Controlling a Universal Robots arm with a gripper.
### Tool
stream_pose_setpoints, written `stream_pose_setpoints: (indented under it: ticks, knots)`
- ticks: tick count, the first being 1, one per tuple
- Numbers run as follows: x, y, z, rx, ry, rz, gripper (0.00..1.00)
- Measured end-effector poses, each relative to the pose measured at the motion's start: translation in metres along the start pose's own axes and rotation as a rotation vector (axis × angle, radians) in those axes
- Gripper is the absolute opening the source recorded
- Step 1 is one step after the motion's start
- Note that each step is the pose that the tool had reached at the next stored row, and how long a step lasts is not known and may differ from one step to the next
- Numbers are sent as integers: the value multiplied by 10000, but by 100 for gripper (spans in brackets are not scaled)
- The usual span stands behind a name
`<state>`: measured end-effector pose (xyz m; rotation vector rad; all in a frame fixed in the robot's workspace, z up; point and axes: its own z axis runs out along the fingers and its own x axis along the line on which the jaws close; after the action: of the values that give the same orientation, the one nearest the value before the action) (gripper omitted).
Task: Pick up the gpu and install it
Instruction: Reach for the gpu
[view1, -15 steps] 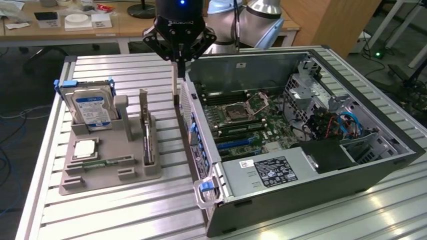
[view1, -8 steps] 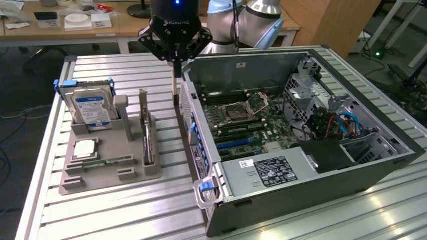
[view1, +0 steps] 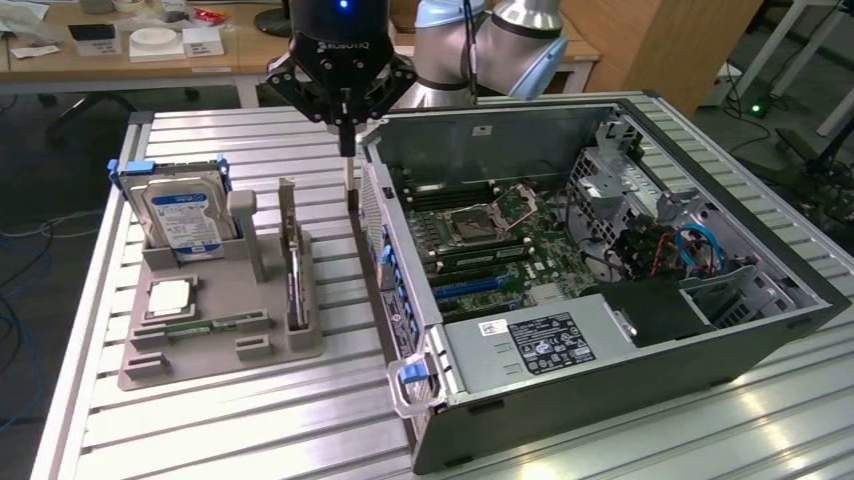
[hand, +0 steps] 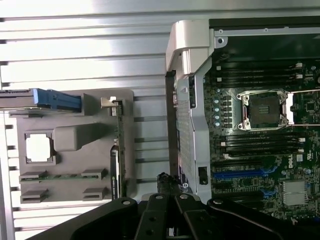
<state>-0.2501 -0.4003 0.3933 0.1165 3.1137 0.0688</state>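
The gpu (view1: 292, 262) is a thin dark card standing on edge in a slot at the right side of the grey holder (view1: 214, 330); in the wrist view the gpu (hand: 117, 150) shows edge-on. My gripper (view1: 351, 190) hangs shut, with nothing between its fingers, over the strip of table between the holder and the open computer case (view1: 601, 330). It is a little to the exterior view's right of the gpu and apart from it. In the wrist view the gripper (hand: 169, 184) sits beside the case's side wall.
The holder also carries a silver hard drive (view1: 182, 215) with a blue-white label, a square processor (view1: 168, 298) and a green memory stick (view1: 214, 324). Inside the case lies the motherboard (hand: 260, 140) with blue slots (hand: 239, 174). The case wall (hand: 187, 115) stands close beside the gripper.
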Motion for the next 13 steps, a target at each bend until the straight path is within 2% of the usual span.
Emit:
stream_pose_setpoints:
  ticks: [13]
  knots:
    - [136, -11, -4, 0, 0, 0, 11]
